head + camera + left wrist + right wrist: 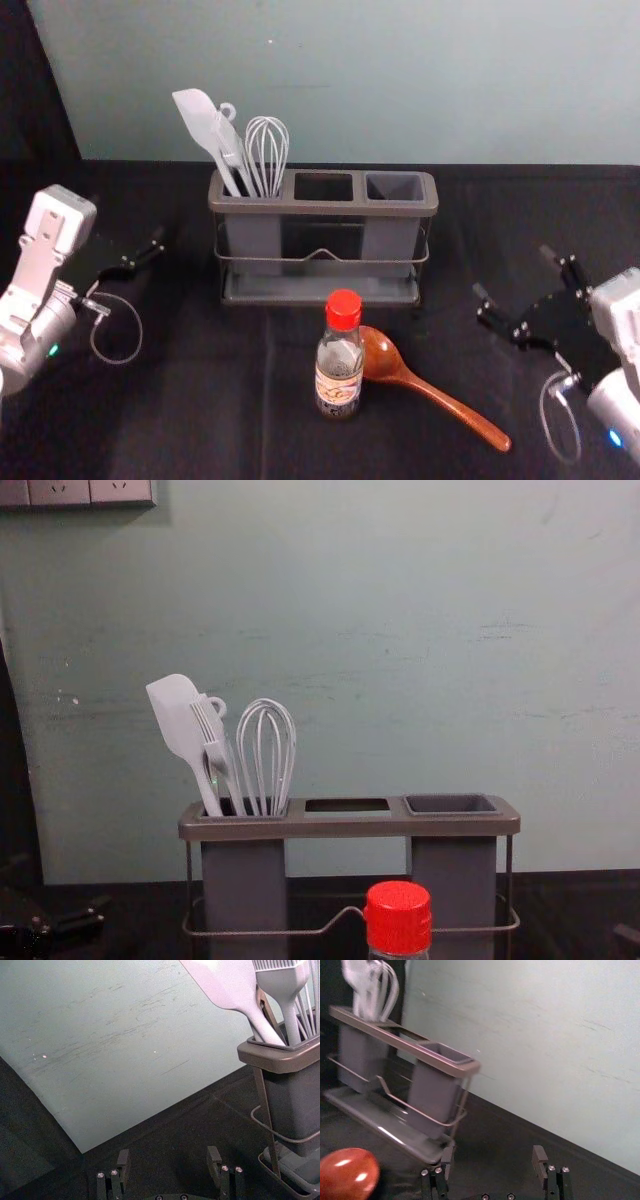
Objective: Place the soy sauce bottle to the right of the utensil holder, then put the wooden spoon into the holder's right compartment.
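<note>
The soy sauce bottle (339, 375) and wooden spoon (430, 388) are in front of the utensil holder (325, 208); the left gripper (157, 246) and right gripper (512, 270), both spread, flank it.

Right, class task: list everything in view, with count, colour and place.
Utensil holder: one, grey-brown, back centre
Spatula: one, pale, holder's left compartment
Brush: one, pale, same compartment
Whisk: one, pale, same compartment
Loop-topped piece: one, pale, same compartment
Soy sauce bottle: one, clear, red cap, before holder
Wooden spoon: one, brown, right of bottle
Table: one, black, beneath
Wall: one, pale green, behind
Socket plates: three, pinkish, on wall
Left pincer: one, black, left of holder
Right pincer: one, black, right of spoon
</note>
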